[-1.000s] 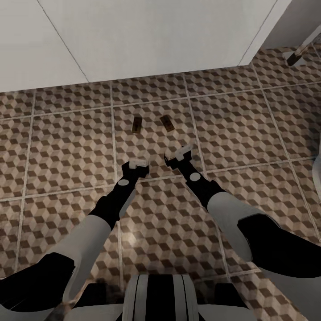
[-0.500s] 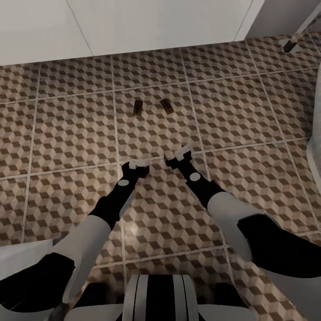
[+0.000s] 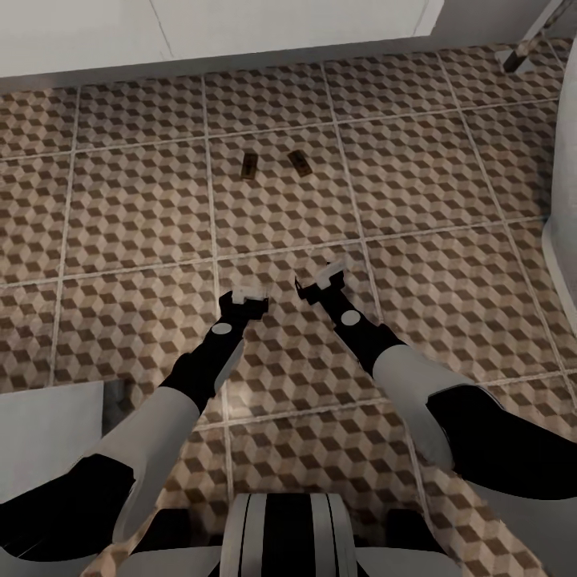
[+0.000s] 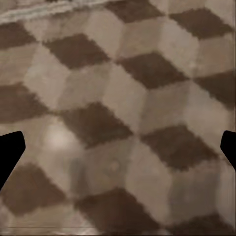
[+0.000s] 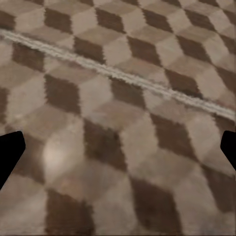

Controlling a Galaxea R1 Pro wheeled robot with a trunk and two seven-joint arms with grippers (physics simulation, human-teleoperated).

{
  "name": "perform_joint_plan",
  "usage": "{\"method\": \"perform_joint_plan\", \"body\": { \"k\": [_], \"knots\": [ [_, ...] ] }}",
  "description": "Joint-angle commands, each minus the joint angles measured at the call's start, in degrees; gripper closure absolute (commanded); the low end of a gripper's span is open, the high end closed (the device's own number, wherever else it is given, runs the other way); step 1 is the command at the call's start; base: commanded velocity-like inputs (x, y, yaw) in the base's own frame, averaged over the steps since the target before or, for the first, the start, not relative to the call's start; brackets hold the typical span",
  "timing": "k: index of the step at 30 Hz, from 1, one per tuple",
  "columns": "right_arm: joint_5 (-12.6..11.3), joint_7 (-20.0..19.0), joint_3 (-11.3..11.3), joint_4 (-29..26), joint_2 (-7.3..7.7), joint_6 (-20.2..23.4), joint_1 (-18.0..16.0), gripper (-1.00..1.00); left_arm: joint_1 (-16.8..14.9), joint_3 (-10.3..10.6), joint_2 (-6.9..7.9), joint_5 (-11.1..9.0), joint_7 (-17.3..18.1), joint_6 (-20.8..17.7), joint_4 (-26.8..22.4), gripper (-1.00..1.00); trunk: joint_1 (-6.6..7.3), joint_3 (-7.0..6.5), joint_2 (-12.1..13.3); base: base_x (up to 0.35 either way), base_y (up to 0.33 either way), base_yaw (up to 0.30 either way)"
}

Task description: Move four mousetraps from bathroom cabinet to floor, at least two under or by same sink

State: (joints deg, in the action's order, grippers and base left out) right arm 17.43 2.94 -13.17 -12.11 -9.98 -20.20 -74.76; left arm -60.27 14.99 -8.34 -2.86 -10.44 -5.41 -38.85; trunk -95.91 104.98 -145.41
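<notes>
Two mousetraps lie side by side on the bathroom floor (image 3: 449, 184), a left one (image 3: 249, 166) and a right one (image 3: 300, 162), close to the white cabinet at the top of the head view. My left gripper (image 3: 245, 296) hangs open and empty over the tiles, well short of them. My right gripper (image 3: 321, 280) is open and empty too, a tile nearer me than the traps. Both wrist views look down at bare patterned floor (image 4: 118, 118) (image 5: 118, 118), with dark fingertips (image 4: 10, 150) (image 5: 10, 152) at the picture edges. The sink is out of view.
A white cabinet front (image 3: 240, 24) runs along the far side. A white curved fixture edge (image 3: 563, 184) stands at the right. A pale grey box corner (image 3: 44, 433) shows at the lower left. A small metal foot (image 3: 513, 58) sits at the far right corner.
The whole head view has slid: the cabinet and the two mousetraps sit farther away in the picture, so the camera backed off. A grey box corner has come in at lower left. Both grippers stay open.
</notes>
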Motion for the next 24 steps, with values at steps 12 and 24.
{"method": "perform_joint_plan", "body": {
  "k": [12, 24],
  "knots": [
    [0.59, 0.23, 0.03, 0.07, -0.01, -0.18, -0.03, -1.0, -0.02, 0.3, 0.05, -0.3, -0.46, -0.3, -0.5, -1.0, 0.03, 0.02, -0.01, -0.067, 0.0, 0.0],
    [0.59, 0.22, 0.07, 0.0, -0.01, -0.16, -0.03, -1.0, -0.02, 0.28, 0.02, -0.36, -0.46, -0.34, -0.87, -1.0, 0.03, 0.02, -0.01, -0.004, 0.0, 0.0]
  ]
}}
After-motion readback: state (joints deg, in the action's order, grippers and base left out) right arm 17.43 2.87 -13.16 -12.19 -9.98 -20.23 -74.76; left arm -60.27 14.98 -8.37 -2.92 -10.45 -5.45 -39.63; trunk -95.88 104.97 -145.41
